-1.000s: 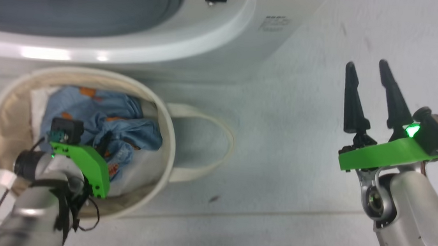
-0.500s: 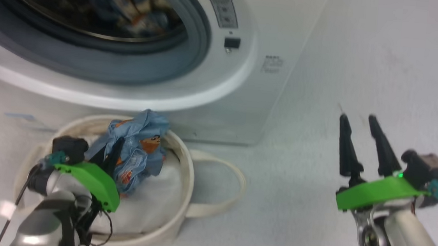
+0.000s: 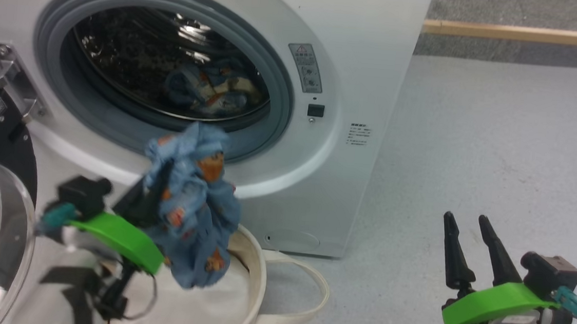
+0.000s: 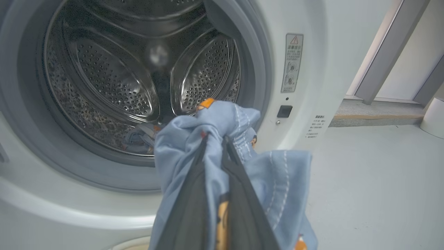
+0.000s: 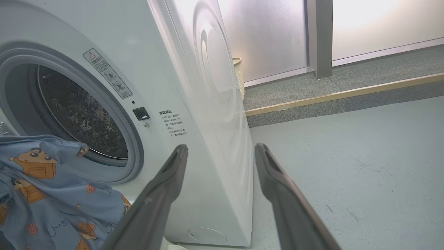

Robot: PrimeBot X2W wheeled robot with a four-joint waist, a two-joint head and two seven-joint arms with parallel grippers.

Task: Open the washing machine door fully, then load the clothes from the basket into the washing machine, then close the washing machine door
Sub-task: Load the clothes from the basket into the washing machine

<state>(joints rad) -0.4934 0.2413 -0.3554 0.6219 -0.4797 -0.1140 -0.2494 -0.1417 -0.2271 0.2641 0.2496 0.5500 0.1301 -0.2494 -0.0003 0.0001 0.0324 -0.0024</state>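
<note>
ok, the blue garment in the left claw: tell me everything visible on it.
The garment is soft light-blue cloth printed with small orange-brown cartoon figures and dark scribbles, with white stitching along a hem. It is bunched, pinched near its top by the shut left claw, the rest hanging loose. It hangs above the basket, before the open mouth of the washer, not inside. Whether its lower end touches the basket is unclear.

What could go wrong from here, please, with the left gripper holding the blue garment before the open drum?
The clothes hang in a loose bunch below the left gripper; a trailing fold could snag on the grey door seal.
The pinch takes one small fold, so they might slip and miss the drum.
</note>
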